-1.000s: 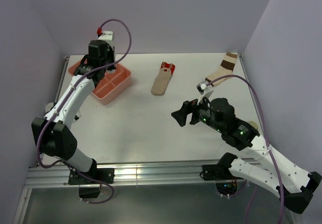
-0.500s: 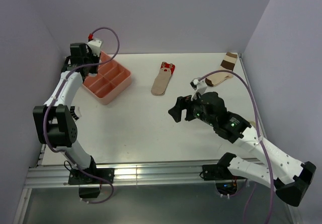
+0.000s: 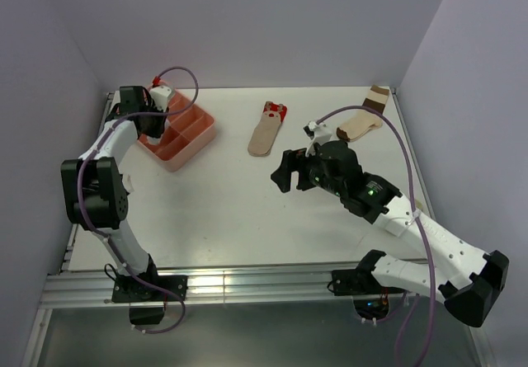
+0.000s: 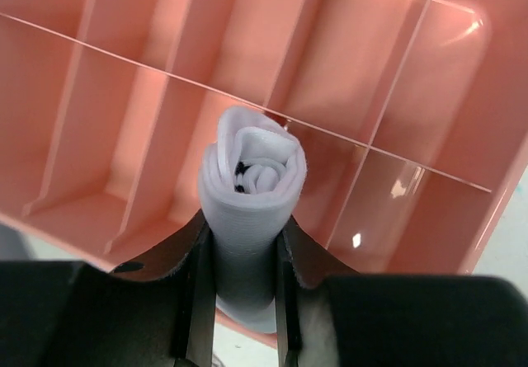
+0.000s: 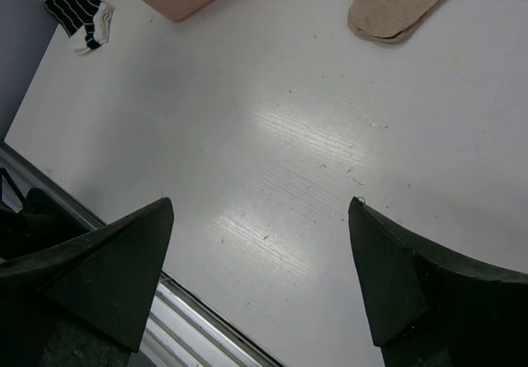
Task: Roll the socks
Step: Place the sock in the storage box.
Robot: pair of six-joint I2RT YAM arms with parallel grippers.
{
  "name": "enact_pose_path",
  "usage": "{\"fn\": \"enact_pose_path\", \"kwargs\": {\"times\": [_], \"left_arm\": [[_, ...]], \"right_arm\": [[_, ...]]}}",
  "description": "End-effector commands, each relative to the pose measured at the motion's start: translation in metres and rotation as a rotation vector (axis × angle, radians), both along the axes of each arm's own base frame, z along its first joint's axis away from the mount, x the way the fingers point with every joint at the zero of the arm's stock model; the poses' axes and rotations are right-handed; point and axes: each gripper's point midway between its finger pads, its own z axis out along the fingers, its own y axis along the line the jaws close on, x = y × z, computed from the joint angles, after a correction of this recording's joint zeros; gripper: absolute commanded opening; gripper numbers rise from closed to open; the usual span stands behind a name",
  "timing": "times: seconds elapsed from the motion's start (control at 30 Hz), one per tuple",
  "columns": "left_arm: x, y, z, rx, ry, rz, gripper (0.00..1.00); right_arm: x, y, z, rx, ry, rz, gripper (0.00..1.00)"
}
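One rolled white sock (image 4: 252,177) is clamped in the left gripper (image 4: 243,237) above the pink divided tray (image 4: 429,95), so releasing it into a compartment seems next, while the right gripper (image 5: 260,276), jaws spread wide and empty, hovers near the flat tan sock (image 3: 264,136).

The white sock (image 4: 252,185) was rolled into a tight tube, its spiral end toward the wrist camera. It was pinched between the 2 fingers of the left gripper (image 4: 245,231) above the pink divided tray (image 4: 412,78). The tan sock (image 3: 264,136) lay flat and unrolled on the table (image 5: 289,136), its red end toward the far edge. The black-and-white thin-striped sock (image 5: 77,14) lay unrolled near the tray's corner, not touching it.
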Motion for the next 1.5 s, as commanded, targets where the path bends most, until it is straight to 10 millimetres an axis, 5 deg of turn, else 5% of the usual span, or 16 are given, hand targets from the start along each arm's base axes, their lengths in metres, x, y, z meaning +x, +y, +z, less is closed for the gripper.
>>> {"fn": "enact_pose_path", "kwargs": {"times": [0.0,0.63,1.1,1.47], "left_arm": [[0.001,-0.010,-0.003,-0.030,0.016,-0.069,0.00],[-0.006,-0.006,-0.047,-0.033,0.170,-0.055,0.01],[-0.002,-0.005,-0.025,-0.008,0.136,-0.074,0.52],[-0.002,-0.005,-0.008,-0.008,0.106,-0.073,0.68]], "right_arm": [[0.010,0.002,0.023,0.025,-0.044,-0.010,0.93],[0.021,0.007,0.011,-0.012,-0.028,0.028,0.93],[0.024,0.004,0.006,-0.012,-0.019,0.032,0.93],[0.024,0.004,0.009,0.005,-0.019,0.034,0.92]]}}
